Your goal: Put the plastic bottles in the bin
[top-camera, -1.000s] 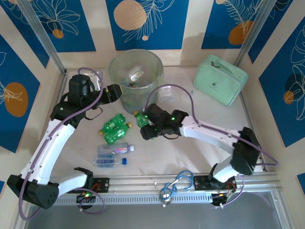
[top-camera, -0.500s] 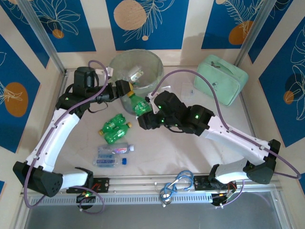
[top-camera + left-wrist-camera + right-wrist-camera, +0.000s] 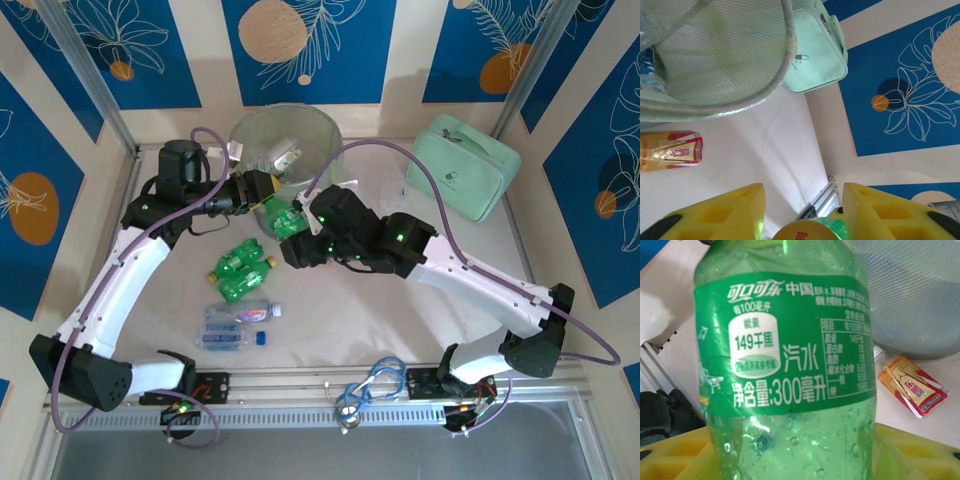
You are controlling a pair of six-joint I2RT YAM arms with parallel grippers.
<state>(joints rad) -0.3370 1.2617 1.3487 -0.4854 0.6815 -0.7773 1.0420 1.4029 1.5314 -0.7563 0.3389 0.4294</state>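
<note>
Top external: right gripper (image 3: 292, 228) clamped on a small green plastic bottle (image 3: 281, 214) w/ green label, just left of frame ctr, right beside the near wall of the tall round translucent pale-green plastic bin (image 3: 325, 150) at upper ctr. The left gripper (image 3: 257, 189) sits at the bottle's cap end; left wrist view has its yellow fingers (image 3: 715, 215) spread apart either side of the yellow cap (image 3: 802, 232). On the table (image 3: 400, 320), lower left of ctr, lie two green bottles (image 3: 240, 272) and two clear blue-labelled ones (image 3: 232, 325).

The bin (image 3: 322, 160) stands far-centre on the table (image 3: 400, 310), the soft case (image 3: 463, 165) to its right. My right gripper (image 3: 291, 230) holds a bottle (image 3: 283, 214) just before the bin; other bottles (image 3: 238, 266) lie nearer, leftward.
</note>
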